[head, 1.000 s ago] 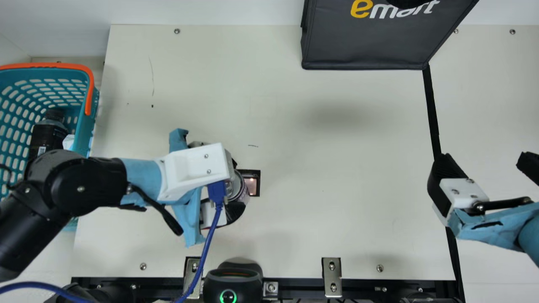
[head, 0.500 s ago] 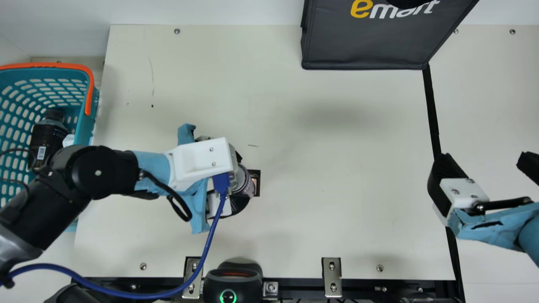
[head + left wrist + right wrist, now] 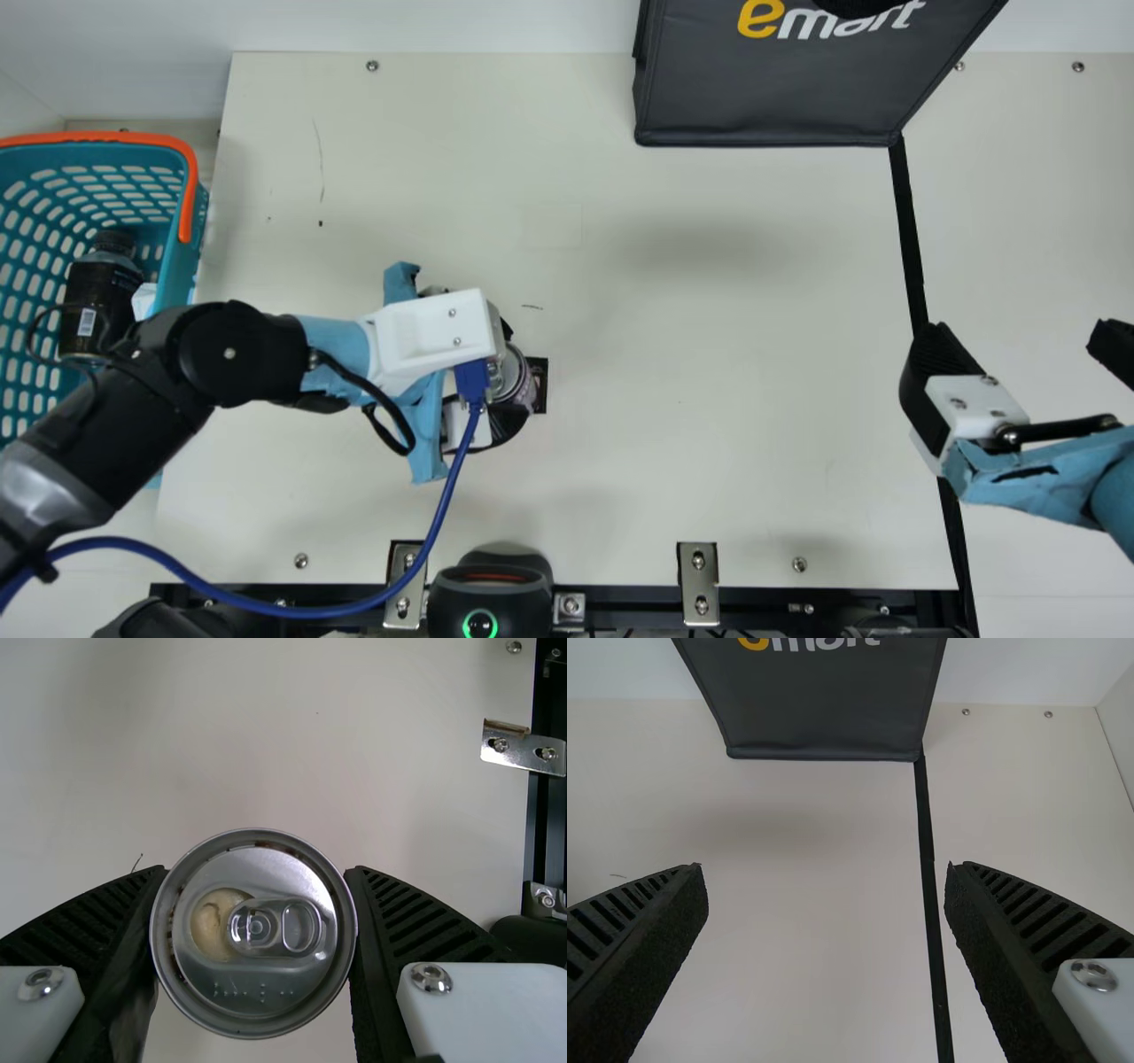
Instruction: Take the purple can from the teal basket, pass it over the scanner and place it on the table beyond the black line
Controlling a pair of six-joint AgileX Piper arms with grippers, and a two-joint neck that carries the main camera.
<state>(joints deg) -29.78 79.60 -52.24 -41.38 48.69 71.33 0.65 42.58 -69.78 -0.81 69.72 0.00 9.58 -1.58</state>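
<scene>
Purple can (image 3: pixel 529 396), left of centre in the main view, is squeezed upright in the left gripper (image 3: pixel 257 872), its fingers closed on both sides. It sits just beside or over the dark square (image 3: pixel 542 386); the scanner (image 3: pixel 490 589) is lower down, bottom centre. The basket (image 3: pixel 180 266) lies at the left edge. Setting the can down seems the step in hand. Next, likely a release of the can by the dark square, while the right gripper (image 3: pixel 826 868) waits wide and unladen.
</scene>
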